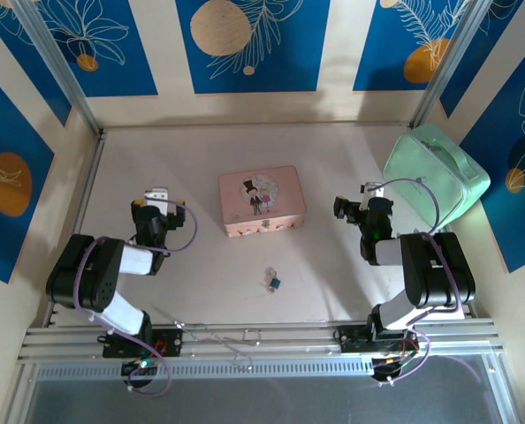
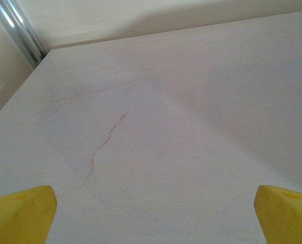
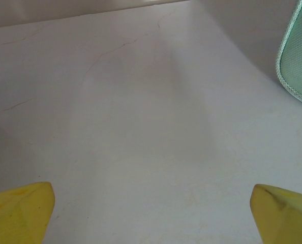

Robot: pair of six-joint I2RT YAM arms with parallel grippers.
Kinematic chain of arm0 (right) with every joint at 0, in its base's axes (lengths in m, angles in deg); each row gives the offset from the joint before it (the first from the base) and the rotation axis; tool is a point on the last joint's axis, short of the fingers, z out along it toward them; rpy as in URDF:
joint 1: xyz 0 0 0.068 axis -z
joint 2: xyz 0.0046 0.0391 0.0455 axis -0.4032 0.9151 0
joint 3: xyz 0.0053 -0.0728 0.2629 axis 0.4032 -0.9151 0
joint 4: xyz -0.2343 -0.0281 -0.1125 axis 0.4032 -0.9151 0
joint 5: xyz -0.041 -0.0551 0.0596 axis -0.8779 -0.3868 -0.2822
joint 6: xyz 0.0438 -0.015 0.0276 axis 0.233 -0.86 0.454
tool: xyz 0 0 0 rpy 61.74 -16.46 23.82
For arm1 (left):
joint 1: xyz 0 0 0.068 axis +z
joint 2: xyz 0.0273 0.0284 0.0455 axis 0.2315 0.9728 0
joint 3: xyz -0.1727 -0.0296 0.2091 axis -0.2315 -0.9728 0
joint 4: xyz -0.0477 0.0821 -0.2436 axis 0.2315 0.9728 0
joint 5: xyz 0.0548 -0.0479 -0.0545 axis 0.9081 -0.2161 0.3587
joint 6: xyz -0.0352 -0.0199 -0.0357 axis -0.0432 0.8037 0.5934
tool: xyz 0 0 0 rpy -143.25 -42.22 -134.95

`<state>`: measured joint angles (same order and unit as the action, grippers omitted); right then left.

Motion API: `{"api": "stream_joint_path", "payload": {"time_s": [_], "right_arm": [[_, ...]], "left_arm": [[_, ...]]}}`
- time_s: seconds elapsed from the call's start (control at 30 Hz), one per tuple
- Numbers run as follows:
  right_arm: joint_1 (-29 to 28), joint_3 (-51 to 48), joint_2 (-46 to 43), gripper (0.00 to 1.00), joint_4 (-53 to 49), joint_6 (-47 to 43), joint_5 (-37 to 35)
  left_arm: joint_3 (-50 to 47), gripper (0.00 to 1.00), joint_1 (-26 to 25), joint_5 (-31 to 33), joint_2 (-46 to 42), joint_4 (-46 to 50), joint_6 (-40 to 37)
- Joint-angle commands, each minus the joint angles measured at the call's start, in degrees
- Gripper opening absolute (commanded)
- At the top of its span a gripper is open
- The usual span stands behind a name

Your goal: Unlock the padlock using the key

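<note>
Pincer jaws stand wide apart and empty: left pincer (image 1: 159, 198) at nine o'clock, right pincer (image 1: 358, 205) at three. You find the tiny blue padlock (image 1: 276, 283) with silvery shackle at six o'clock from the pink rectangular box (image 1: 261, 201), thin silvery key (image 1: 268, 276) apparently touching it. Both are likely light, hard and slippery; pinch the padlock's flat sides. Top view locates them; right wrist view adds the edge of a mint-green bag (image 3: 298, 56).

1. Left arm (image 1: 103, 278): bulky black joints, white link segments, a purple cable (image 1: 194, 228) looping at its wrist.
2. Right arm (image 1: 426, 274): same black-and-white build, purple cable arching overhead.
3. Left fingertips (image 2: 21, 216) and right fingertips (image 3: 19, 211): blunt, matte yellow wedges.
</note>
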<state>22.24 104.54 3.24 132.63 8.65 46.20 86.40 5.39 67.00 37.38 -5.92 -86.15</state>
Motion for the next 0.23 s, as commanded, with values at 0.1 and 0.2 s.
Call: {"api": "stream_joint_path", "payload": {"time_s": [0.1, 0.2], "right_arm": [[0.07, 1.24, -0.6, 0.99, 1.4, -1.25, 1.88], [-0.04, 1.05, -0.83, 0.99, 1.71, -1.33, 1.78]], "left_arm": [[0.23, 0.99, 0.65, -1.09, 0.35, -1.73, 0.28], [-0.02, 0.99, 0.63, -1.01, 0.28, -2.08, 0.21]]}}
